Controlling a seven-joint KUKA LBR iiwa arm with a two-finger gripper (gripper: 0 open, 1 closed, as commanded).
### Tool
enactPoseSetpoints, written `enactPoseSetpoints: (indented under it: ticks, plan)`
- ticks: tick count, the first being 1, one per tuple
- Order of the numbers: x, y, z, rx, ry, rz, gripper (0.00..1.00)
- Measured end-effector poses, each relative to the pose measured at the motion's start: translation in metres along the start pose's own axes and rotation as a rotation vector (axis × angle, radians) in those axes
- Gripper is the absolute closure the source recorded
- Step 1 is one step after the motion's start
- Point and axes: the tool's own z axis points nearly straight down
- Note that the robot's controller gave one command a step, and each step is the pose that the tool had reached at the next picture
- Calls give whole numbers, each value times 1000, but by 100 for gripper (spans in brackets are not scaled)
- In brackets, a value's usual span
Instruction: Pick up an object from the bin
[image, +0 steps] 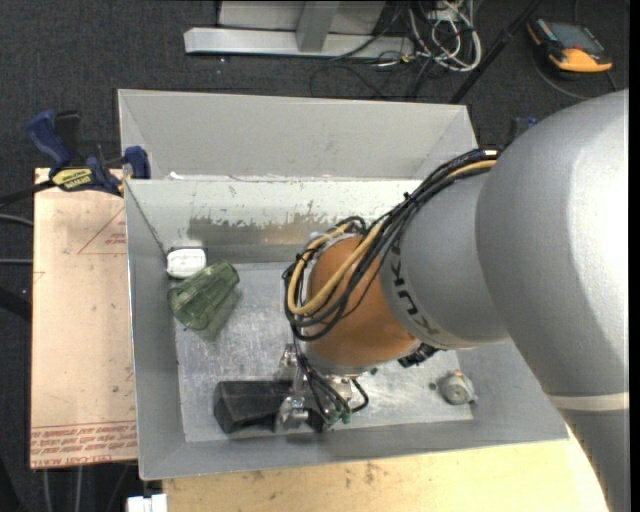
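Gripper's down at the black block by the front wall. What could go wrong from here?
1. The gripper sits at the right end of the black block, not its middle; an end grasp might let it swing or slip.
2. The block lies close to the bin's near wall, so the gripper may scrape that wall.
3. The orange cover and cables hide the contact, so a miss could go unnoticed.

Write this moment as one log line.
tool: at black block, front | green lump, white cap: back left | metal knob: front right
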Motion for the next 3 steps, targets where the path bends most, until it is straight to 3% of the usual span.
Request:
enactPoseSetpoints:
  ticks: [3]
  plan:
    - [2, -1, -8, 2, 5, 0, 100]
